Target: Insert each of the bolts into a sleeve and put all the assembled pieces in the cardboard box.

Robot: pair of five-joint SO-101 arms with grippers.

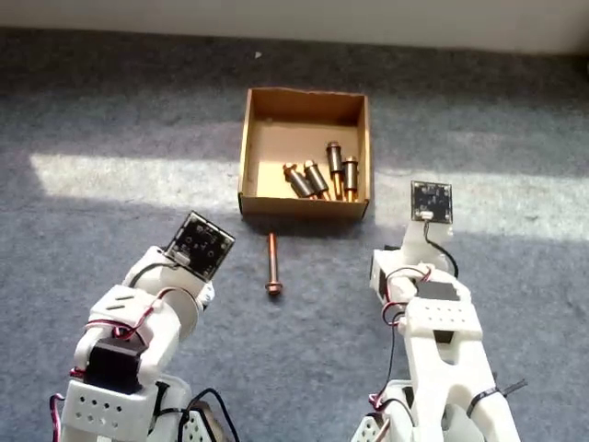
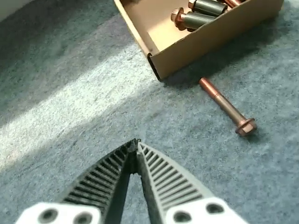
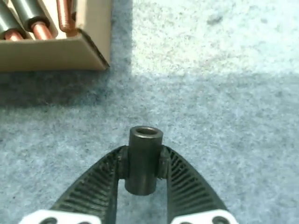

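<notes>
High view: four sleeved copper bolts lie in the open brown cardboard box, and one loose copper-coloured flanged bolt lies on the grey carpet just in front of the box's near wall, between your two arms. Left wrist view: your left gripper sits over bare carpet, ribbed black fingers pressed together on nothing, with the loose bolt apart from it, near the box corner. Right wrist view: your right gripper pinches a dark grey cylindrical metal sleeve by its body, open bore towards the camera, near the box's other corner.
</notes>
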